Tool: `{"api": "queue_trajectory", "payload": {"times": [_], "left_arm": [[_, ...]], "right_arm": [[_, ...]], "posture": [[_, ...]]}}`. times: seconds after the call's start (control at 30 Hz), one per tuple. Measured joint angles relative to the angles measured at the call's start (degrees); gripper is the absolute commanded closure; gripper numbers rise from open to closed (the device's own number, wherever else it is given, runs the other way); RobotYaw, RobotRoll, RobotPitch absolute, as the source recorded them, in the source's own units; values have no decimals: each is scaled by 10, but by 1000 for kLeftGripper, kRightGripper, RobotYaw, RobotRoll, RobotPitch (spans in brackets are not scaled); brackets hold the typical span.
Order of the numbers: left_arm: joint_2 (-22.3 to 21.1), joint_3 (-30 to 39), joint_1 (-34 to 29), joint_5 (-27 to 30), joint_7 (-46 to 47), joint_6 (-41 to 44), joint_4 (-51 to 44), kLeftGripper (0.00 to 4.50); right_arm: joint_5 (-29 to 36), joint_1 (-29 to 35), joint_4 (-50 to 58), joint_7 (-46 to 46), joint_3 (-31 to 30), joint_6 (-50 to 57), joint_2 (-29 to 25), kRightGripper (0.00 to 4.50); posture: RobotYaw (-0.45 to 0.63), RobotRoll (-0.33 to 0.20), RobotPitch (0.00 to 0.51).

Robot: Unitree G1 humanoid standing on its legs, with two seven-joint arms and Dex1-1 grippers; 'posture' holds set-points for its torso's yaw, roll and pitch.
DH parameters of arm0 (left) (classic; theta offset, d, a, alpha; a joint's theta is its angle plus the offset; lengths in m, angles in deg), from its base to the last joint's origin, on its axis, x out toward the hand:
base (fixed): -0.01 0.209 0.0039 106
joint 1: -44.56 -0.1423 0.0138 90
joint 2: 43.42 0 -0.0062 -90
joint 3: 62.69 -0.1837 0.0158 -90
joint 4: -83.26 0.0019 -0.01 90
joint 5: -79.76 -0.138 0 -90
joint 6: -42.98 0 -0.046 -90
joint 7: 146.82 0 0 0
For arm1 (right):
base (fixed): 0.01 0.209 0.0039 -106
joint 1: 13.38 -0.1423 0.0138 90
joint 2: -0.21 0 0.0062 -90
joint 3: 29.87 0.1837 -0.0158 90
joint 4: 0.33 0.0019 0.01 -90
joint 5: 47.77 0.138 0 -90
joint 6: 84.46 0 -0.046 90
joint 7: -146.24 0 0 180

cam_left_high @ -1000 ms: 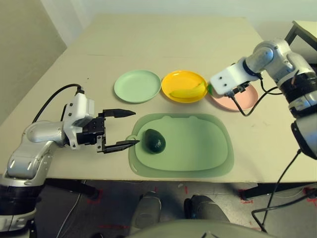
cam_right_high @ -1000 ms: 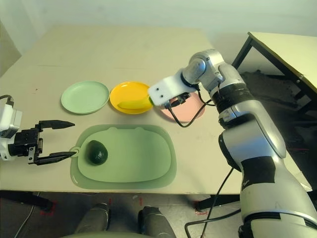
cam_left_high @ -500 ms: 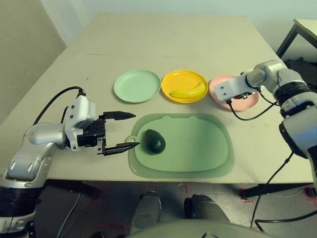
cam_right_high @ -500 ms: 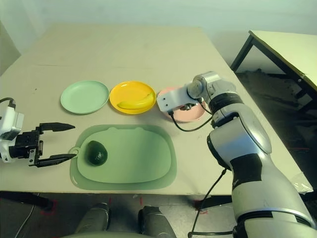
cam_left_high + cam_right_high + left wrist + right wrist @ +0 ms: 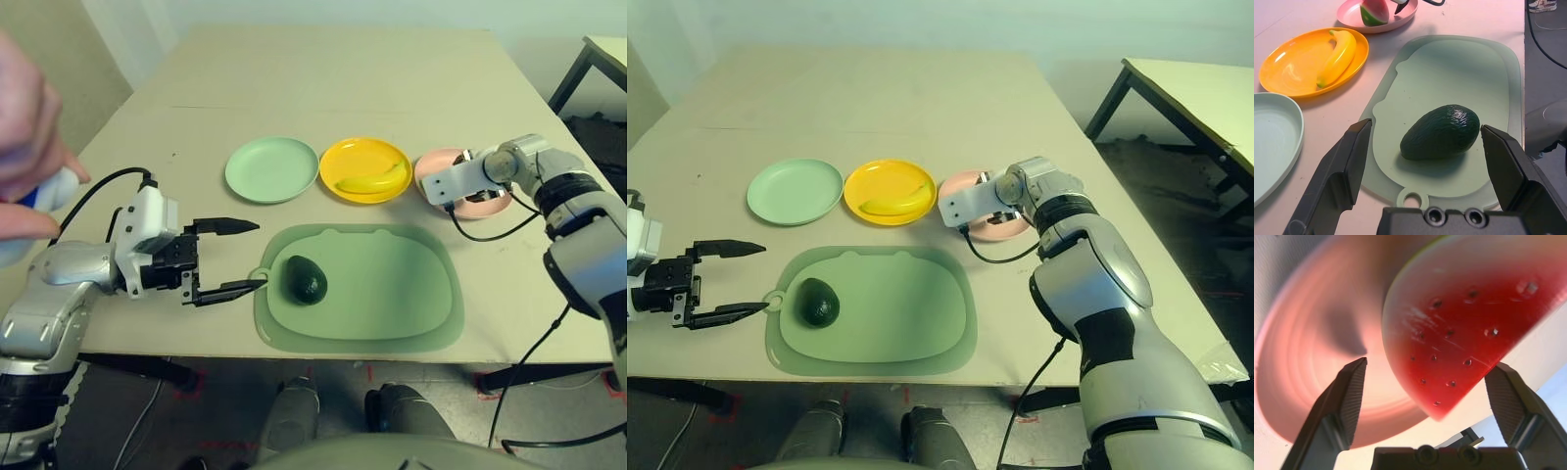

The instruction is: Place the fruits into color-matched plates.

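Observation:
The dark green avocado (image 5: 306,280) lies on the left part of the big green mat (image 5: 392,294). My left gripper (image 5: 260,256) stands open just left of it, level with it, its fingers either side of the avocado (image 5: 1442,132) but short of it. The banana (image 5: 372,179) lies in the yellow plate (image 5: 364,157). The mint green plate (image 5: 271,168) holds nothing. My right gripper (image 5: 1430,369) is open low over the pink plate (image 5: 485,206). The watermelon wedge (image 5: 1464,328) sits between its spread fingers in the pink plate (image 5: 1308,367).
A person's hand (image 5: 24,137) holding something white and blue reaches in at the far left, above my left arm. A second table (image 5: 1195,98) stands off to the right. A black cable (image 5: 490,227) hangs from my right wrist.
My right gripper came down onto the pink plate and opened, letting the watermelon go there. A person's hand has come in at the left. My left gripper stays open by the avocado.

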Motion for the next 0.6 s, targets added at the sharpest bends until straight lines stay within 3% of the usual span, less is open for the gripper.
{"api": "queue_trajectory", "payload": {"times": [0.2, 0.4, 0.5, 0.6], "left_arm": [[0, -5, 18, 0, -3, 0, 2, 0], [-5, -11, 32, 0, -21, 0, 7, 0], [-13, -18, 48, -1, -38, 0, 17, 0], [-22, -31, 73, -4, -60, -2, 26, 0]], "right_arm": [[4, -32, 6, -58, 8, -35, -36, 57], [64, -76, 69, -238, 53, -73, -120, 57], [138, -47, 167, -361, 101, -42, -155, 57], [245, 49, 351, -471, 166, 91, -187, 57]], "posture": [[147, 0, 95], [118, 0, 87], [107, 0, 81], [97, 0, 76]]}}
